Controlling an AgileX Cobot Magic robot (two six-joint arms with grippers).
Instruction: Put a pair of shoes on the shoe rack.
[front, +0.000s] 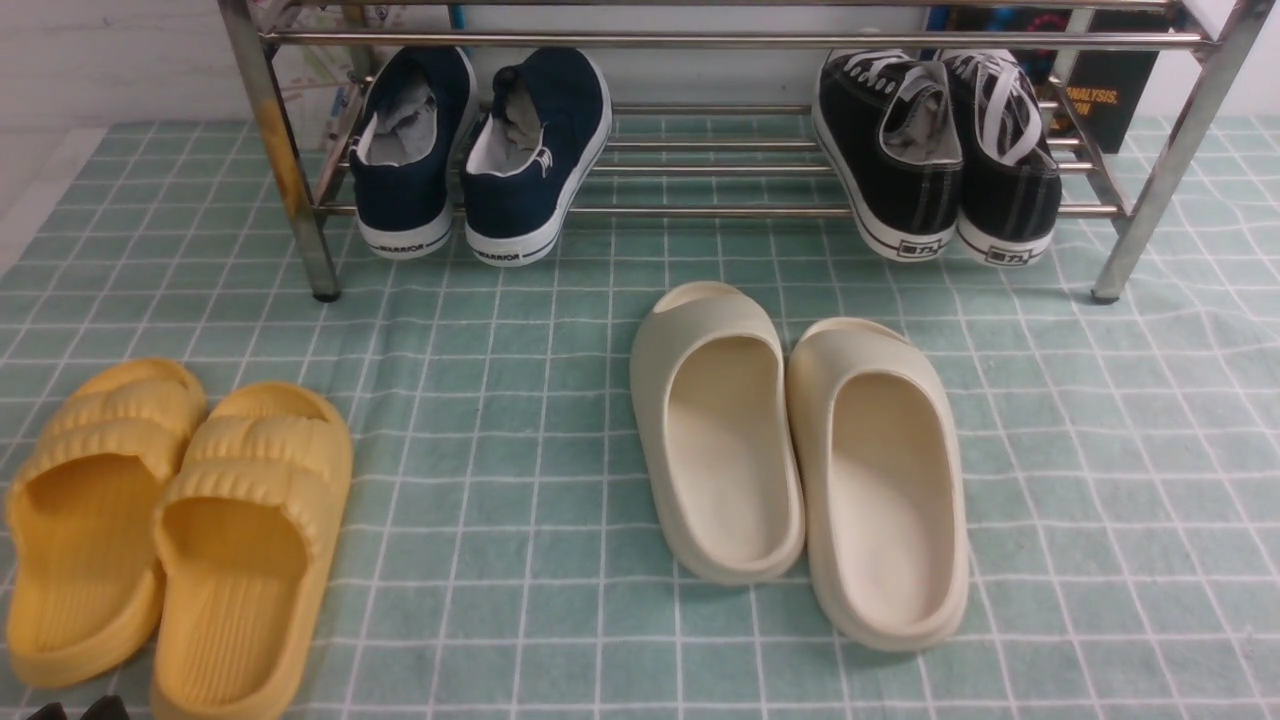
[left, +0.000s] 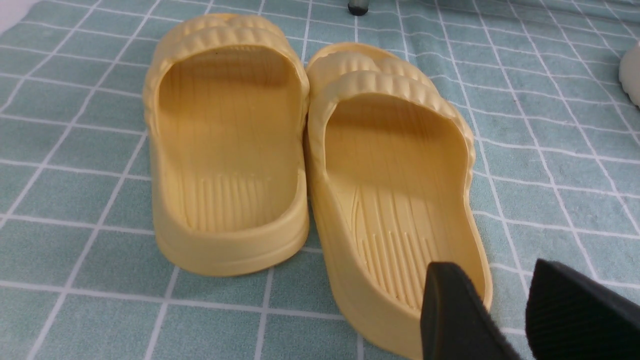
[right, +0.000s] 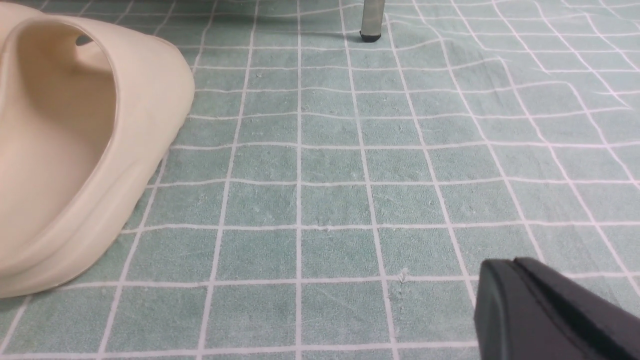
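Observation:
The pair of shoes (front: 935, 160), two black lace-up sneakers with white laces, rests on the lower rails at the right end of the chrome shoe rack (front: 700, 40), heels toward me. My left gripper (left: 492, 272) is open just behind the heel of a yellow slipper (left: 395, 190), with only cloth and the slipper's rim between its fingers. In the front view its tips (front: 75, 710) barely show at the bottom left edge. My right gripper (right: 515, 262) hangs low over bare cloth, jaws pressed together and holding nothing. It does not show in the front view.
Navy slip-on sneakers (front: 480, 150) occupy the rack's left end. Two yellow slippers (front: 175, 530) lie at the front left and two cream slippers (front: 800, 450) in the middle of the green checked cloth (front: 500, 400). A rack leg (right: 372, 20) stands ahead of my right gripper.

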